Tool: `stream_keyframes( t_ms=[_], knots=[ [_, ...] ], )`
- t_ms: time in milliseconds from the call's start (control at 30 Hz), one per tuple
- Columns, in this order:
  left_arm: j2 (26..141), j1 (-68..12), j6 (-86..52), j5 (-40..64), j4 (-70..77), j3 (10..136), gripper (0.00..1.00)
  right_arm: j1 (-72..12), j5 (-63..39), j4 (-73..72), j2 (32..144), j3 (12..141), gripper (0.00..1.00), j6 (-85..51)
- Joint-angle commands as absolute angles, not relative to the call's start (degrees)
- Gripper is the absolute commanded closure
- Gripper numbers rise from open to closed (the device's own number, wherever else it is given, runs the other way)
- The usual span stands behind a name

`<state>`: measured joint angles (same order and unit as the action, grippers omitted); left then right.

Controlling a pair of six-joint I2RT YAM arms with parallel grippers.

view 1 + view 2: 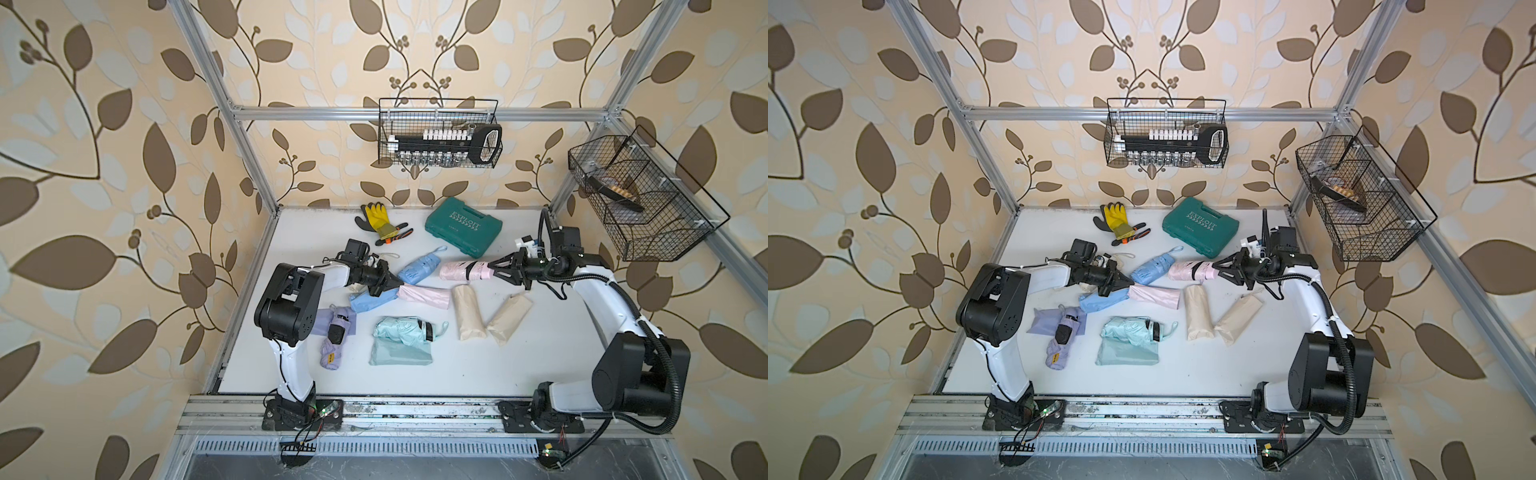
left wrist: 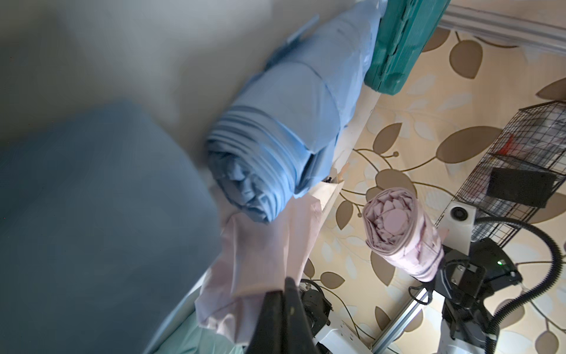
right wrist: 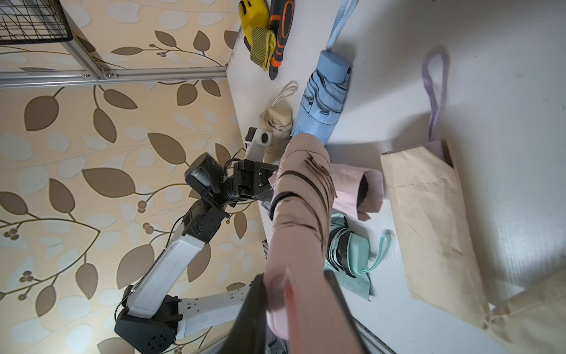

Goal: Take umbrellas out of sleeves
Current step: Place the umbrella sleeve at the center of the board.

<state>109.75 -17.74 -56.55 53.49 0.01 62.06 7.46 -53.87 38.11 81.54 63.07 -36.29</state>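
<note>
At the left of the table [image 1: 540, 357], the left arm [image 1: 332, 272] reaches low toward the middle, its left gripper [image 1: 394, 284] pinched together on the left end of the pink sleeve [image 1: 424, 296]. The sleeve lies between the blue sleeve [image 1: 372, 300] and a beige sleeve [image 1: 467, 311]. Further right, the right arm [image 1: 598, 286] stretches inward, its right gripper [image 1: 493, 272] clamped on one end of the pink umbrella [image 1: 459, 270]. That umbrella is clear of its sleeve and just beside the blue umbrella [image 1: 419, 268], with the green case [image 1: 463, 226] behind.
</note>
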Motion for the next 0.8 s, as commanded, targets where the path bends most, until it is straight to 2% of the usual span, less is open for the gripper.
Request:
stream_keyframes(
  t_ms=[0, 33, 67, 133, 200, 400, 600, 633, 767],
  knots=[
    [111.54, -20.25, -59.84, 52.43, 2.26, 64.64, 0.95, 5.76, -57.33, 34.55, 82.75, 64.4, 0.89, -38.27],
    [111.98, -20.79, -59.9, 52.31, 2.12, 64.96, 0.93, 5.27, -57.14, 34.16, 82.96, 64.22, 0.89, -38.53],
    [112.13, -21.15, -59.58, 51.89, 1.66, 65.33, 0.86, 4.74, -57.13, 33.59, 83.25, 64.06, 0.89, -38.85],
    [111.96, -21.28, -57.6, 51.11, -1.11, 66.19, 0.63, 3.87, -56.91, 32.35, 83.66, 63.36, 0.89, -39.62],
    [111.3, -21.03, -54.79, 50.51, -4.51, 67.3, 0.54, 3.45, -56.88, 30.81, 84.15, 62.72, 0.89, -40.45],
    [108.19, -18.94, -46.78, 48.8, -14.26, 71.34, 0.37, 2.12, -56.42, 28.34, 87.53, 62.27, 0.89, -41.13],
    [106.15, -15.6, -38.68, 47.71, -22.82, 74.19, 0.24, -2.1, -55.15, 27.61, 90.54, 62.4, 0.89, -41.06],
    [105.85, -15.08, -37.9, 47.85, -23.49, 74.18, 0.01, -2.91, -54.87, 27.47, 90.95, 62.37, 0.89, -41.13],
    [103.73, -13.29, -35.49, 47.97, -24.99, 73.61, 0.01, -5.56, -53.91, 26.26, 92.59, 62.35, 0.89, -42.04]
  ],
)
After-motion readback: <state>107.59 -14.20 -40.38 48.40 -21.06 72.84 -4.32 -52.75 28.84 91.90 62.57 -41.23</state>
